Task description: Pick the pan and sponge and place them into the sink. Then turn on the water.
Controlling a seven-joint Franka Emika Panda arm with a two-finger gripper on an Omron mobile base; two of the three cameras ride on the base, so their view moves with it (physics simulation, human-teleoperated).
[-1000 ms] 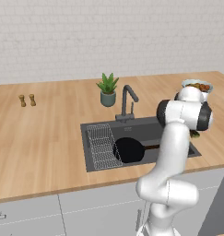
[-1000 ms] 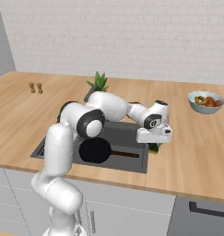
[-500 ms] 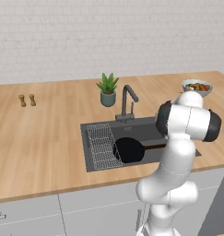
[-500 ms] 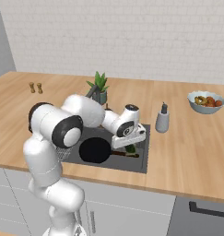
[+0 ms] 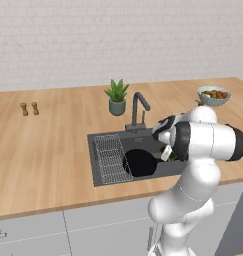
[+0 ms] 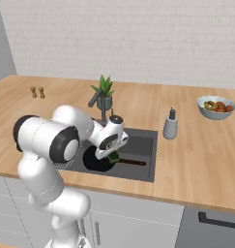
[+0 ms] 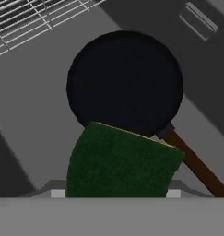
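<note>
Hand view: the arm bends low, its tool (image 6: 112, 156) pinching the sponge (image 7: 120, 162) above the pan (image 7: 125, 83) in the sink (image 5: 104, 176).

- My fingertips show at either side of the flat green sponge with yellowish edge (image 7: 120, 163); the bottom edge cuts it off.
- Brown handle of the round matte-black pan (image 7: 125, 83) runs off the lower right.
- My white forearm covers part of the dark grey recessed sink (image 5: 100, 172).

Holding the green sponge (image 6: 113, 156) in the gripper (image 6: 111, 153) over the pan (image 6: 97, 161) inside the sink (image 6: 144, 145).
</note>
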